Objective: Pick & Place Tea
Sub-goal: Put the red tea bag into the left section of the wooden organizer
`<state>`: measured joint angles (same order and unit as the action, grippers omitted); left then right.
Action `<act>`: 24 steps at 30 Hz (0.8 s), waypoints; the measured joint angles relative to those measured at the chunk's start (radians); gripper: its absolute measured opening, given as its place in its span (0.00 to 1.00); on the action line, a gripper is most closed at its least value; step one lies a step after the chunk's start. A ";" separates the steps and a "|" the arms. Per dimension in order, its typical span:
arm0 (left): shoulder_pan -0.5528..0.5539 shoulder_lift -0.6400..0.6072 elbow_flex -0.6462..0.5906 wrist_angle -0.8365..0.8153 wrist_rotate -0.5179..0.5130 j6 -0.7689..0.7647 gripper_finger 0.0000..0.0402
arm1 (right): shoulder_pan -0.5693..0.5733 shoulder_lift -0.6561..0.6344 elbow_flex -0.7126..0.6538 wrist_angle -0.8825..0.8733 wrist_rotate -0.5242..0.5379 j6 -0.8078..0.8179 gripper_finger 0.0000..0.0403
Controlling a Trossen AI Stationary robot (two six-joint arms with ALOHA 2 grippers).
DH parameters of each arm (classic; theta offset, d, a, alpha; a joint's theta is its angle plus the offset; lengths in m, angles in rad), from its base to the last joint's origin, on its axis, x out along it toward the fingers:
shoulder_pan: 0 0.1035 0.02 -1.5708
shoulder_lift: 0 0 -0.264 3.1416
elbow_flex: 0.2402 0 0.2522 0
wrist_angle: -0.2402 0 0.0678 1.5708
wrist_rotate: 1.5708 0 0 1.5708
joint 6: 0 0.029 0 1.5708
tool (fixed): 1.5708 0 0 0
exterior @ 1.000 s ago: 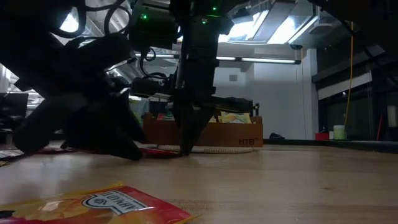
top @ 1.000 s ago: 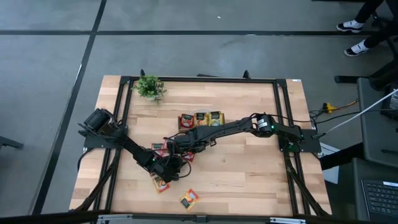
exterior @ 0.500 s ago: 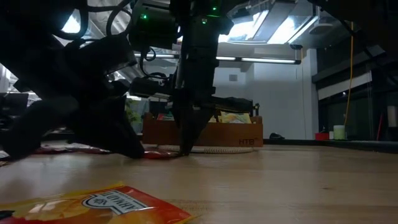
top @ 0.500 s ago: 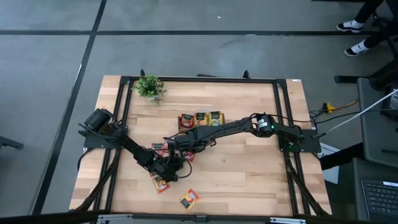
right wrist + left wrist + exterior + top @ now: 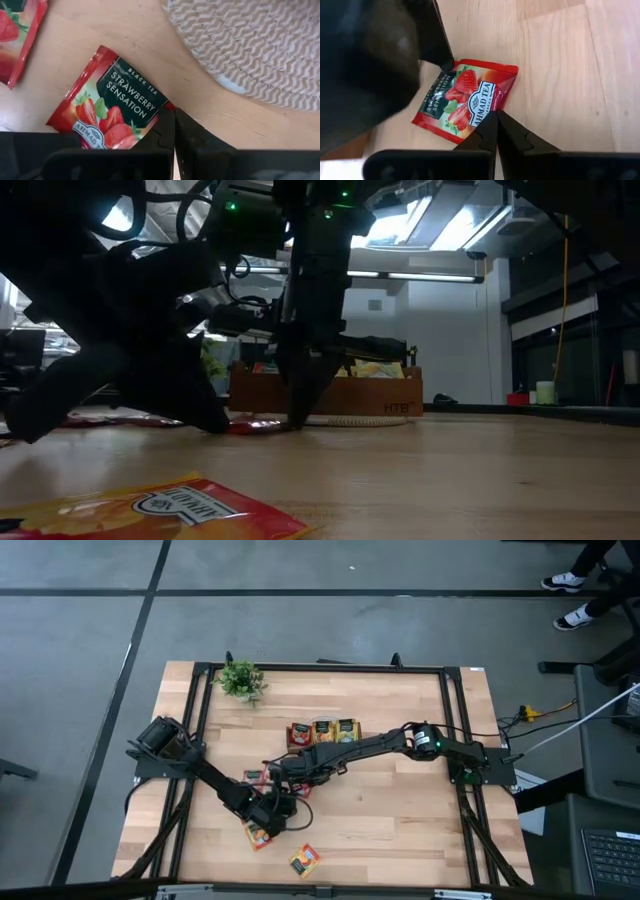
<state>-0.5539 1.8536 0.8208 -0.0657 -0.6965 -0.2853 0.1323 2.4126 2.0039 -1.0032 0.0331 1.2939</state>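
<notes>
Since a second ago my left gripper [image 5: 495, 118] has snapped closed — its fingertips now meet on the near edge of a red strawberry sachet [image 5: 466, 101] lying flat on the table [image 5: 400, 820], pinching that edge. My right gripper [image 5: 174, 116] is clenched too, tips down on the edge of the same red strawberry sachet [image 5: 114, 107], just beside a pale woven mat [image 5: 250, 45].

Nearest the table's front edge, an orange sachet [image 5: 304, 859] lies alone; a little further in, a second one [image 5: 259, 836] sits just beside my left gripper [image 5: 281, 809]. Past that, my right gripper [image 5: 277, 773] comes down among a cluster of red sachets [image 5: 254, 778] in the middle of the table.

Further back stands the tray [image 5: 322, 732] with sachets in its compartments, and at the far corner — well apart — the plant [image 5: 240, 680].
</notes>
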 joint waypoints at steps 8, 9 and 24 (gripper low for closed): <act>-0.041 -0.040 0.031 -0.109 -0.009 -0.043 0.00 | 0.031 -0.006 0.136 -0.168 0.054 -0.102 0.09; -0.043 -0.045 0.032 -0.118 -0.009 -0.056 0.00 | 0.035 -0.007 0.164 -0.198 0.071 -0.128 0.12; -0.095 -0.222 0.033 -0.211 -0.150 0.003 0.00 | 0.103 -0.152 0.351 -0.323 0.066 -0.493 0.46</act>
<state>-0.6487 1.6318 0.8543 -0.2764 -0.8468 -0.2822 0.2351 2.2610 2.3551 -1.3258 0.0987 0.8011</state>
